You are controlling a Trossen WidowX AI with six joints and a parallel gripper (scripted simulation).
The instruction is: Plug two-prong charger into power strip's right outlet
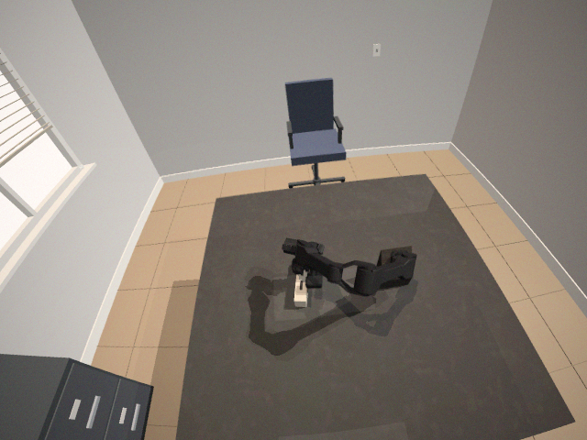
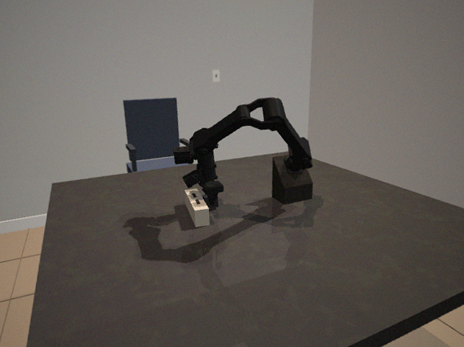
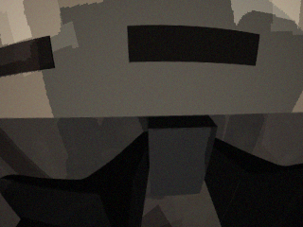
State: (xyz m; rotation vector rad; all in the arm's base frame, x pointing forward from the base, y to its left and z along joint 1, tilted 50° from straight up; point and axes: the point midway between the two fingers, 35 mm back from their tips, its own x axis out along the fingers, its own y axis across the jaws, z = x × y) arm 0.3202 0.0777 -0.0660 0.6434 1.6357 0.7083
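Note:
The cream power strip (image 1: 300,295) (image 2: 199,215) (image 3: 95,91) lies on the dark table, with dark outlet slots on its face. In the wrist view one slot (image 3: 192,44) sits just above centre and another (image 3: 26,57) lies at the left edge. My gripper (image 1: 310,280) (image 2: 213,194) (image 3: 170,136) points down, close against the strip, and is shut on the dark charger (image 3: 178,154). The charger's front edge meets the strip's lower edge in the wrist view. Its prongs are hidden, so I cannot tell if they are in an outlet.
The arm's base block (image 2: 291,185) (image 1: 393,258) stands on the table behind and to the right of the strip. A blue office chair (image 1: 313,130) (image 2: 152,133) stands beyond the far table edge. A grey filing cabinet (image 1: 71,402) stands on the floor at the near left.

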